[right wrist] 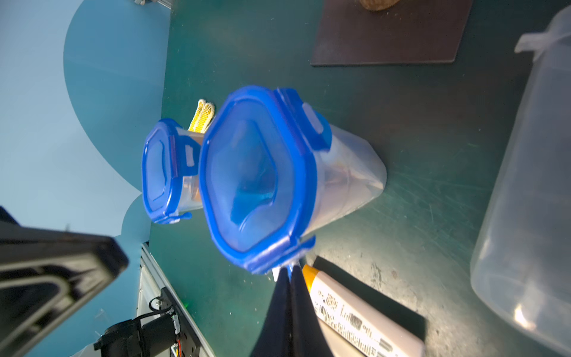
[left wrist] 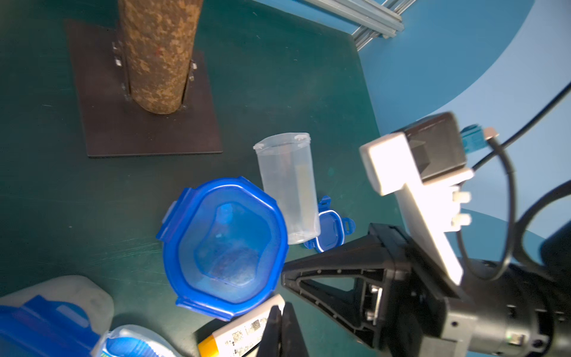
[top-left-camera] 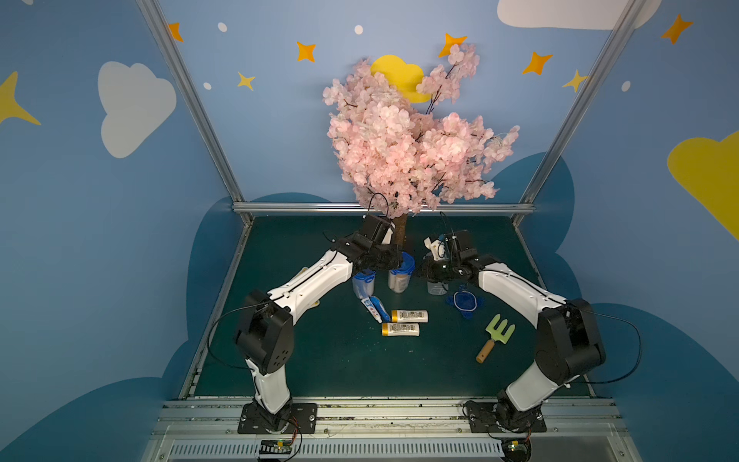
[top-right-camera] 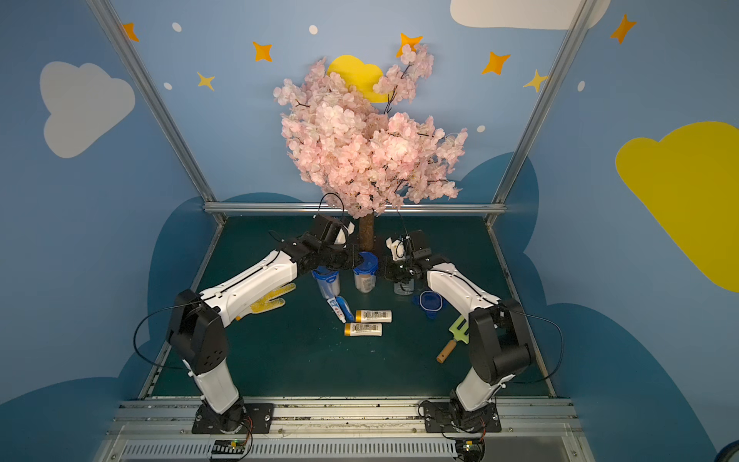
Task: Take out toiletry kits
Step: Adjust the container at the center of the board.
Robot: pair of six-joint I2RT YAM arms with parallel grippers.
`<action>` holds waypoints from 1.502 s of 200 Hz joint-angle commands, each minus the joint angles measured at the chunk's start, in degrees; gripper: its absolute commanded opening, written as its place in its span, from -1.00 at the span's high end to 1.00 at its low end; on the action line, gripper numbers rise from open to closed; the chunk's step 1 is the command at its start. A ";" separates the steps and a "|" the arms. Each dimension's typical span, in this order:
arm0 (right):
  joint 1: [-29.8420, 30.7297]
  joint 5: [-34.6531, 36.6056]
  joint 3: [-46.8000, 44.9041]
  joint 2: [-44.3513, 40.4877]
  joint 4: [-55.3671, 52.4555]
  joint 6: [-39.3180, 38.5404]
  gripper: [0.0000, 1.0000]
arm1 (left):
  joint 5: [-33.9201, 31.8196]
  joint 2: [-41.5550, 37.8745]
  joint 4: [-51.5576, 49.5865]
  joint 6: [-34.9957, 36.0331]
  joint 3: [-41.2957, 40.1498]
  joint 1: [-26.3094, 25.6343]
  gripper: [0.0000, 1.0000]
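Left gripper (left wrist: pixel 281 309), right gripper (right wrist: pixel 290 272) (both closed) near three jars (top-left-camera: pixel 363 284) (top-left-camera: pixel 401 278) (top-left-camera: pixel 436 287), two bottles (top-left-camera: pixel 410 316) (top-left-camera: pixel 400 329).

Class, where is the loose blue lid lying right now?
In a top view the loose blue lid lies flat on the robot's right side, between the open clear jar and the green fork.

My left arm (top-left-camera: pixel 308 282) and right arm (top-left-camera: pixel 520 290) bend in toward each other. My left gripper (left wrist: pixel 280 321) and right gripper (right wrist: pixel 290 278) are pinched closed.
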 commanded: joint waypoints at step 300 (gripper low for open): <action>-8.55 -22.96 -12.47 4.18 43.11 19.45 0.12 | -2.31 13.37 -5.28 3.73 8.00 0.44 0.95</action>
